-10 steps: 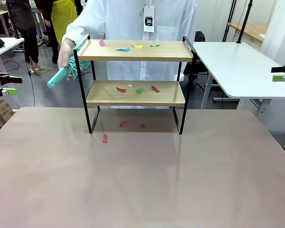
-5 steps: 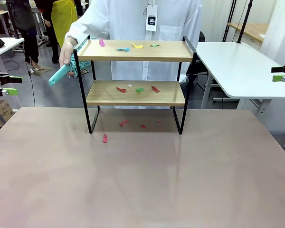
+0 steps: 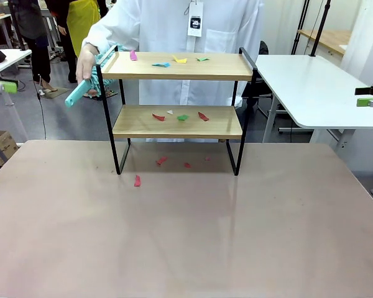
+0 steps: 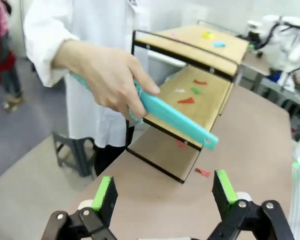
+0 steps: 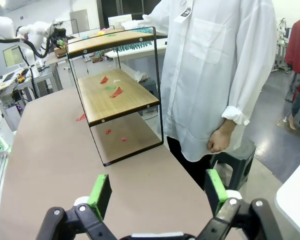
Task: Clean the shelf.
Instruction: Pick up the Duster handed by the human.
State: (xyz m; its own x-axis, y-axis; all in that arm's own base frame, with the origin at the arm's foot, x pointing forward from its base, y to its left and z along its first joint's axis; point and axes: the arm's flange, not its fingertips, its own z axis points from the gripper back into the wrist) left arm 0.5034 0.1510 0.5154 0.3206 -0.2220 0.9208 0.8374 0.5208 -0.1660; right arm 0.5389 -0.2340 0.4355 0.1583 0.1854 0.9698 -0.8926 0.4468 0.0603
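**Shelf littered, both grippers wide open**

Your shelf (image 3: 224, 67) stands at the far middle of the table (image 3: 186, 242), right in front of the person. Coloured paper scraps (image 3: 161, 64) lie on its top board, on its lower board, and on the tabletop beneath and just in front of it. The person's hand (image 3: 87, 61) holds a teal brush (image 3: 76, 96) just beside the shelf's left rail. Your left gripper (image 4: 164, 191) has its jaws spread wide and empty, facing that brush. Your right gripper (image 5: 158, 192) is likewise spread and empty, well off the shelf's right end.
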